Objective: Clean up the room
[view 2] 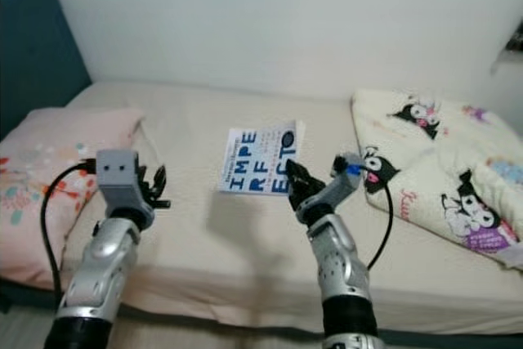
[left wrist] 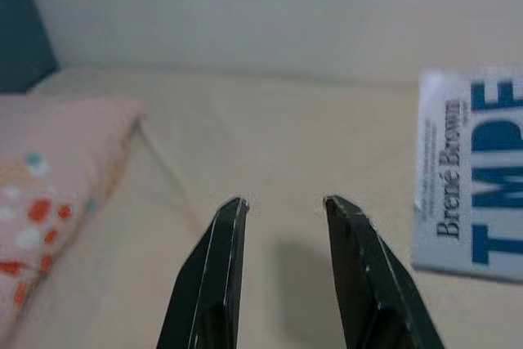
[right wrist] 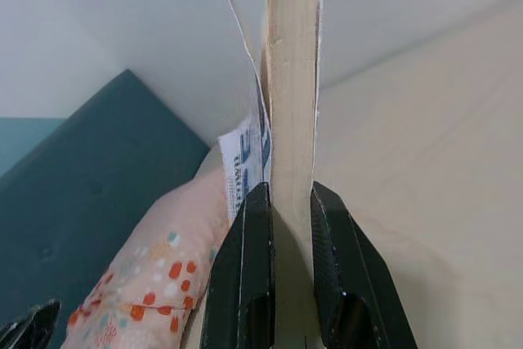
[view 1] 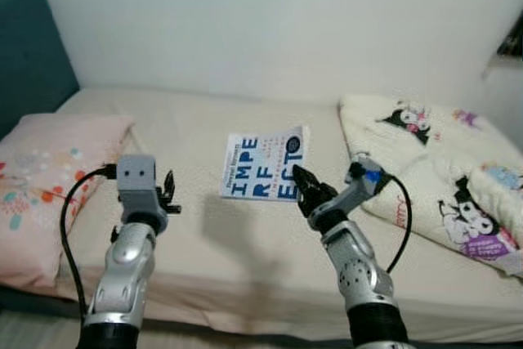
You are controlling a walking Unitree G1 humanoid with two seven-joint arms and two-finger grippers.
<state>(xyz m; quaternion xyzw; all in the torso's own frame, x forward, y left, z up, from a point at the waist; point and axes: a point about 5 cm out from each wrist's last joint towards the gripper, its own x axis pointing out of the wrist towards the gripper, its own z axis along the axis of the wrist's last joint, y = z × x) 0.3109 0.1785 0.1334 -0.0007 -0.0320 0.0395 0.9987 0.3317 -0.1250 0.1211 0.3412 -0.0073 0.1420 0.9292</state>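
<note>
White-and-blue paperback book [view 1: 266, 167]: lifted above the cream bed sheet [view 1: 204, 226], cover facing the robot.
Right gripper [right wrist: 282, 210]: clamped on the book's page edge.
Left gripper [left wrist: 282, 210]: parted, holding nothing, near the pink patterned pillow [view 1: 49, 177].

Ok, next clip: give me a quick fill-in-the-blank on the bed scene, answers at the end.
1. The right gripper is shut on the ____, lifting it above the bed.
2. The left gripper hovers with its fingers ____ and nothing between them.
3. The pink pillow lies on the robot's ____ side of the bed.
4. The cartoon-print blanket is bunched on the robot's ____ side.

Missing words: book; open; left; right
</note>
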